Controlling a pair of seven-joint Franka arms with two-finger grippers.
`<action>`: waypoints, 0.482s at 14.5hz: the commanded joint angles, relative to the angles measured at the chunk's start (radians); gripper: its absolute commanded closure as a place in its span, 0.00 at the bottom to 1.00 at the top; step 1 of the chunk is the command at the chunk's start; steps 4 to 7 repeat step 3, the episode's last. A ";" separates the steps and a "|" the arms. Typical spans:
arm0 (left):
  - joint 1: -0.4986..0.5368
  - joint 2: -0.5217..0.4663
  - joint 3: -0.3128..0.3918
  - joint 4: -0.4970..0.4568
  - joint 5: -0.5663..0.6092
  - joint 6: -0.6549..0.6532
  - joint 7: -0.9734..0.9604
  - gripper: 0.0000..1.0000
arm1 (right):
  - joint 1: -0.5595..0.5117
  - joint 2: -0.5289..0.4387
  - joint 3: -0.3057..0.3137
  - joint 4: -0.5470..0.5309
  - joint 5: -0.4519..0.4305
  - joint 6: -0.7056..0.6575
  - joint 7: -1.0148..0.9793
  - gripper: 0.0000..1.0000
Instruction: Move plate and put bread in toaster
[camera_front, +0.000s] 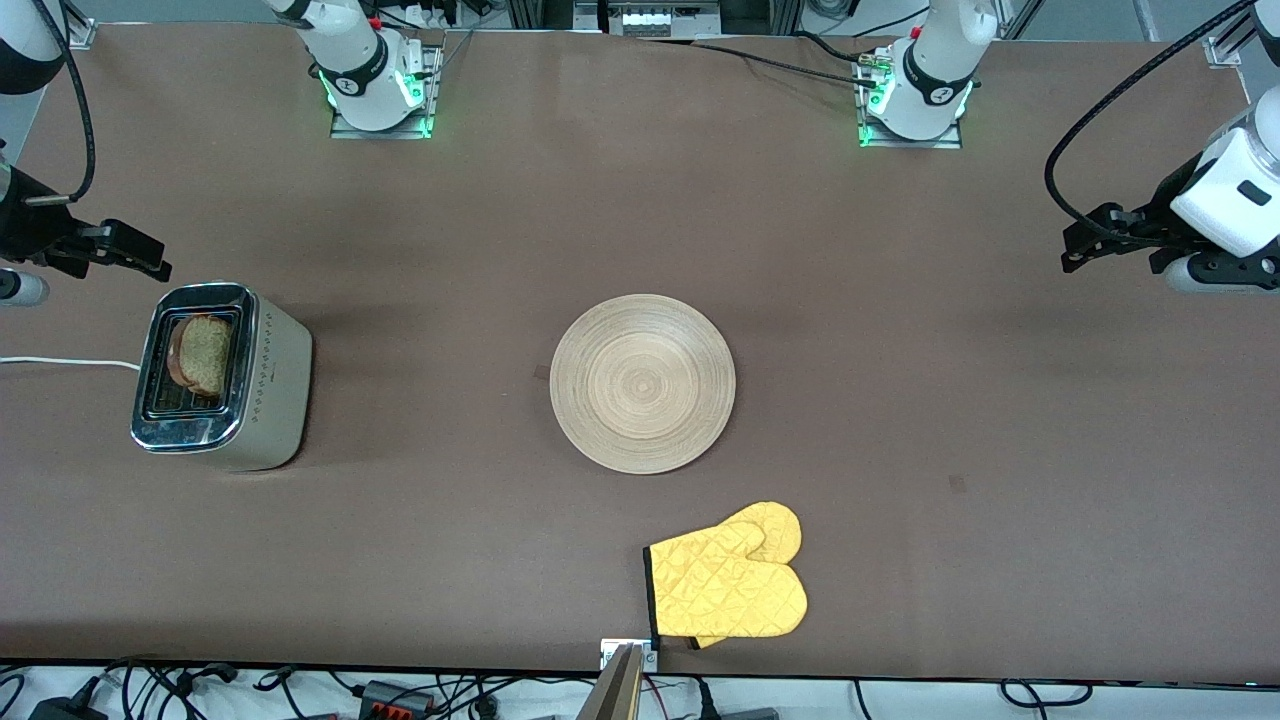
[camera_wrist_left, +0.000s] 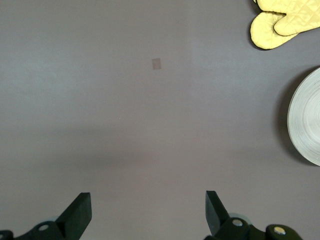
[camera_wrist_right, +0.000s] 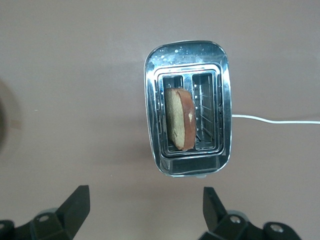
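**Bread in toaster, both claws wide and empty**

The right claw hangs with fingers spread wide, holding nothing, over the worktop by the edge at the right arm's end, just beside the toaster. The bread stands in one slot, its top poking out. The left claw, also wide and empty, is over the left arm's end. The plate lies mid-worktop. A yellow mitt lies near the front edge.

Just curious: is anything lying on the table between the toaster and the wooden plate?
No. Between the toaster and plate, the front view shows only bare table.
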 joint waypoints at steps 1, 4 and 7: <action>0.002 -0.002 -0.003 0.018 0.020 -0.019 0.015 0.00 | -0.010 -0.030 0.015 -0.027 -0.001 -0.002 0.016 0.00; 0.002 -0.002 -0.003 0.018 0.020 -0.019 0.015 0.00 | -0.011 -0.030 0.015 -0.027 0.000 0.002 0.016 0.00; 0.002 -0.002 -0.003 0.018 0.020 -0.019 0.015 0.00 | -0.011 -0.030 0.015 -0.027 0.000 0.002 0.016 0.00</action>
